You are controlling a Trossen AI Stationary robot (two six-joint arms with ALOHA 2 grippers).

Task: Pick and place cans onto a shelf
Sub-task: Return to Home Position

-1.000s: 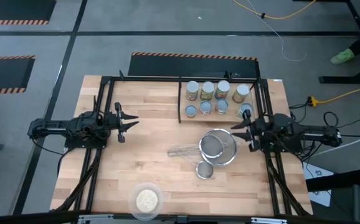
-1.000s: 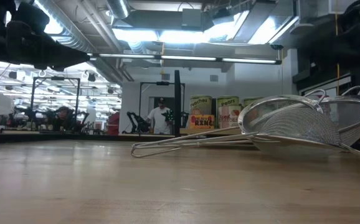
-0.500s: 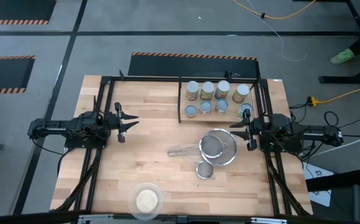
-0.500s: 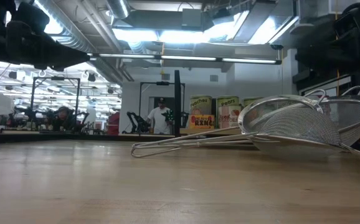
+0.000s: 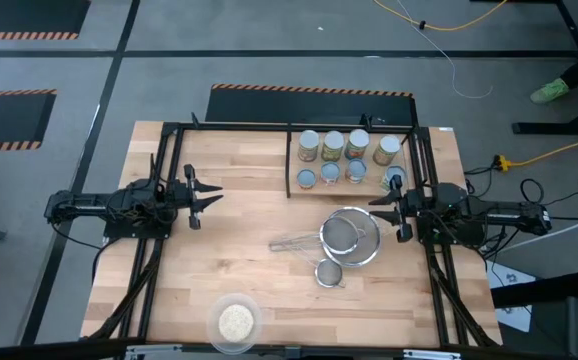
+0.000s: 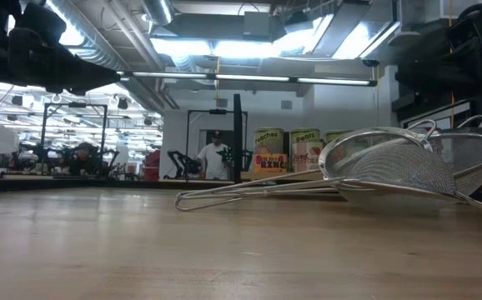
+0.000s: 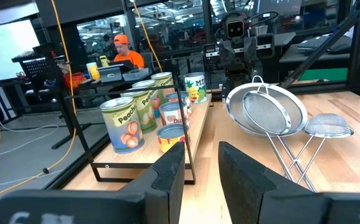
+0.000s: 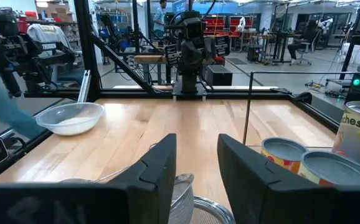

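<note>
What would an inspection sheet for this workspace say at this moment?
Surface: pale wooden tabletop, edged by black frame rails.
Job's things: eight small metal cans stand in two rows on the low black-railed pale-wood shelf.
Clutter: wire mesh strainers lie beside the shelf; clear round dish of beige grains sits at the opposite table edge.
Grippers: left pincer and right pincer open, empty, at opposite table sides.
Cables: yellow cable on the floor.
Surroundings: person in an orange cap beyond the table.

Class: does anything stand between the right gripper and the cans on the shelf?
Nothing visible does: the right gripper hangs close beside the shelf holding the cans; the strainers lie on its other side.
</note>
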